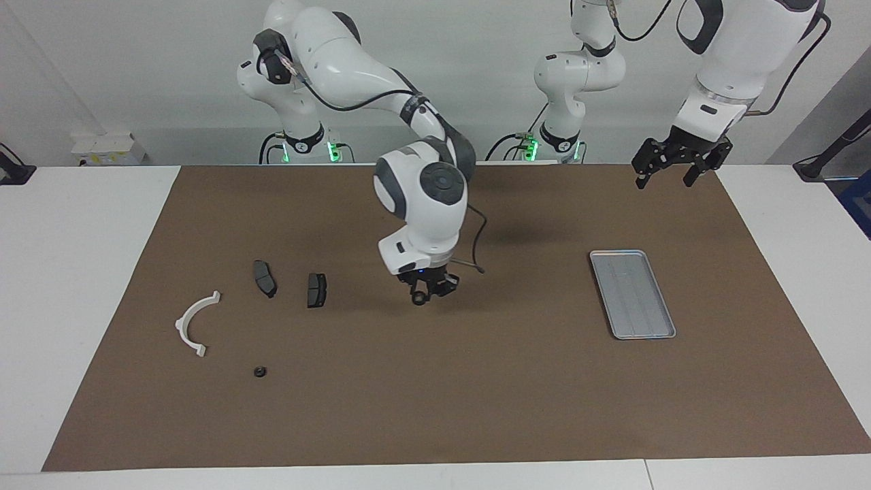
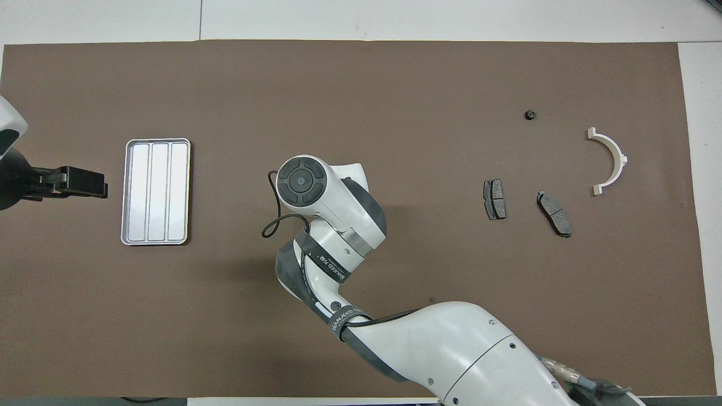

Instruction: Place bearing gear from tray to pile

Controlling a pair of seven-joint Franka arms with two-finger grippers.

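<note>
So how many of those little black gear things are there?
2. One bearing gear lies on the mat near the white half-ring bracket; the other is held in the right pincer, raised above the mat's middle.

Only a partly legible "WANJEED" band on the right arm (image 2: pixel 333 270) reads.

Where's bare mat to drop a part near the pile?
Bare mat between the brake pads and the right hand, which carries the gear. Crowded: white bracket and small black part close by.
</note>
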